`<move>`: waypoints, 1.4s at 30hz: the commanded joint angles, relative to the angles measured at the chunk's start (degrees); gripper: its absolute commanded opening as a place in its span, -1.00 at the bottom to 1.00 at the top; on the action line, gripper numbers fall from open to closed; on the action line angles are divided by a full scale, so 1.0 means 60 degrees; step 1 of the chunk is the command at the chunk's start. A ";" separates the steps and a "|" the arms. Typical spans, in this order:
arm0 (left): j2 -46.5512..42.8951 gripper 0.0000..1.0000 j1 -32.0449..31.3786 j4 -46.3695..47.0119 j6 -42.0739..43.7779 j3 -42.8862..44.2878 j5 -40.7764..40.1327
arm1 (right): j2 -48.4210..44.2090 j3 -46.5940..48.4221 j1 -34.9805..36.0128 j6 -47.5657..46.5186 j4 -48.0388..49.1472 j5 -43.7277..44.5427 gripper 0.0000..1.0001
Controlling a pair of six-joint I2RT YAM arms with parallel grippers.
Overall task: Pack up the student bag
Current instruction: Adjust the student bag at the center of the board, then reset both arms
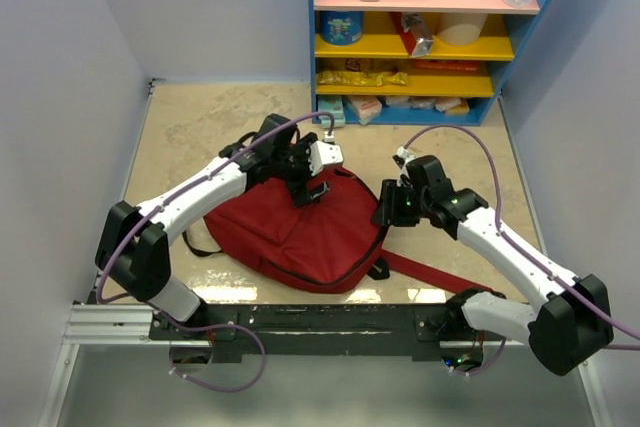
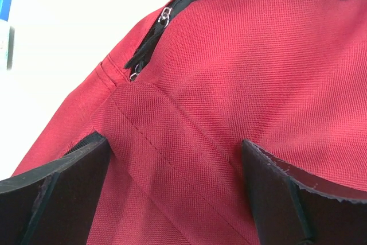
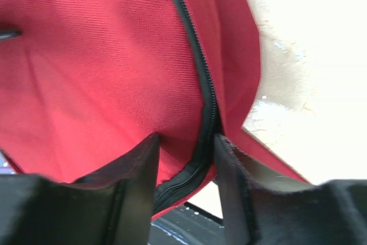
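Observation:
The student bag (image 1: 300, 232) is a dark-red backpack lying flat in the middle of the table, its long red strap (image 1: 430, 272) trailing to the right. My left gripper (image 1: 305, 190) hangs over the bag's far upper part, open. In the left wrist view its fingers straddle red fabric (image 2: 229, 73) below a black zipper (image 2: 150, 38). My right gripper (image 1: 388, 209) is at the bag's right edge. In the right wrist view it (image 3: 184, 153) is closing around the zippered edge of the bag (image 3: 103, 67), with the black zipper (image 3: 195, 55) and a fold of fabric between its fingers.
A blue shelf unit (image 1: 420, 37) with yellow and pink shelves holds packets, a bottle and cups at the back. Grey walls close the left and right sides. The beige tabletop (image 1: 200, 127) surrounds the bag. A metal rail (image 1: 300, 315) runs along the near edge.

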 commanded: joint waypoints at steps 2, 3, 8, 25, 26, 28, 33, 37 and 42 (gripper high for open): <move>-0.0190 0.92 0.0626 0.0588 -0.0400 -0.0719 -0.1472 | 0.0854 0.1022 0.0030 -0.0276 0.0337 0.0738 -0.21; -0.0190 0.91 0.0714 0.0618 -0.0488 -0.0865 -0.1764 | 0.1117 0.1183 0.0044 -0.0451 0.0424 0.0826 -0.27; -0.0351 0.89 0.1666 0.1087 -0.0972 -0.1364 -0.2381 | 0.2905 0.2428 0.0044 -0.0818 0.0717 0.0739 -0.37; -0.1010 1.00 0.2106 -0.0111 -0.3388 0.0947 -0.0610 | 0.3143 0.4774 0.0030 -0.0966 0.1157 0.0988 0.97; -0.0996 1.00 0.2106 -0.0288 -0.3505 0.1211 -0.0580 | 0.2982 0.4773 0.0044 -0.0922 0.1172 0.1017 0.98; -0.1025 1.00 0.2106 -0.0756 -0.3755 0.1900 -0.0420 | 0.2660 0.4875 0.0044 -0.0906 0.0938 0.0958 0.98; -0.1594 1.00 0.2106 -0.1096 -0.4005 0.2299 -0.0695 | 0.2117 0.4569 0.0030 -0.0980 0.0835 0.1060 0.98; -0.2240 1.00 0.2267 -0.0541 -0.3829 0.1406 -0.1297 | 0.1546 0.3722 0.0030 -0.0848 0.1171 0.1134 0.98; -0.2607 1.00 0.2706 -0.0129 -0.4179 0.0527 -0.1283 | 0.0828 0.2841 0.0030 -0.0643 0.1626 0.1207 0.98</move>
